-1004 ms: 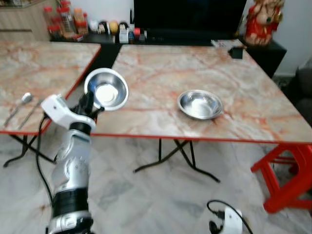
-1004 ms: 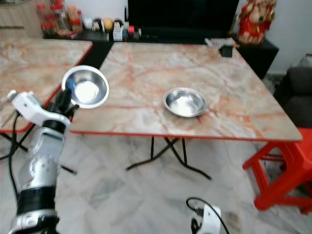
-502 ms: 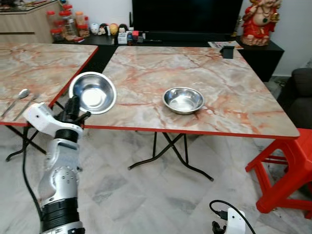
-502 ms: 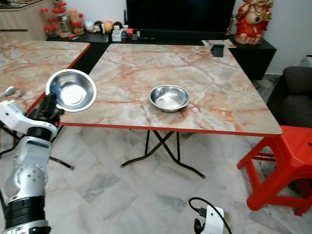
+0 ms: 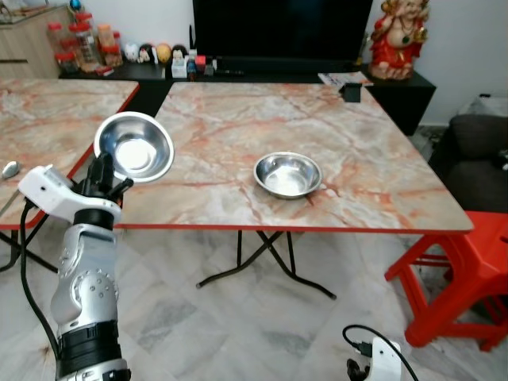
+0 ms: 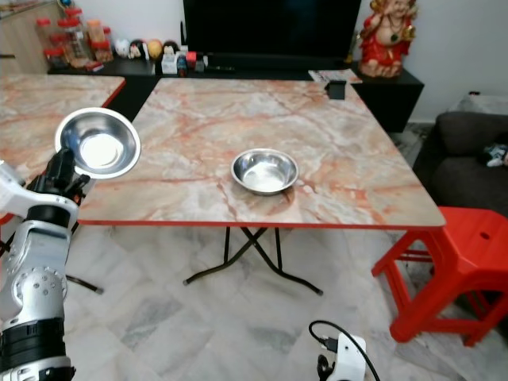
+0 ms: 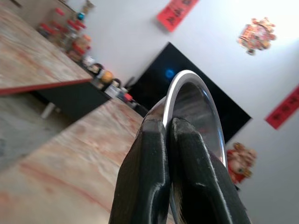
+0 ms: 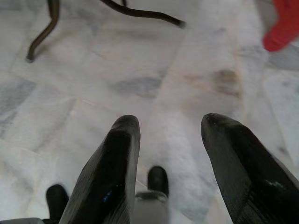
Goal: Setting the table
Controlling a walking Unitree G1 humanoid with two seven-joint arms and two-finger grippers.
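Observation:
My left gripper (image 5: 107, 176) is shut on the rim of a steel bowl (image 5: 134, 148), held tilted in the air near the front left corner of the marble table (image 5: 373, 151). In the left wrist view the two black fingers (image 7: 154, 182) pinch the bowl's rim (image 7: 187, 81). A second steel bowl (image 5: 287, 174) sits upright on the table, right of the held one and near the front edge. My right gripper (image 8: 170, 135) hangs low over the tiled floor, open with nothing between its fingers.
Another marble table (image 5: 48, 111) stands to the left with a spoon (image 5: 9, 168) on it. A red plastic stool (image 5: 468, 278) is at the right. A black cabinet with jars (image 5: 75, 44), a dark screen and a red figurine (image 5: 394, 36) stands behind. A couch (image 5: 480, 147) is at far right.
The camera has shifted as I moved, so the table sits a little more to the left in view. My left gripper still holds the bowl raised. The bowl on the table has not moved.

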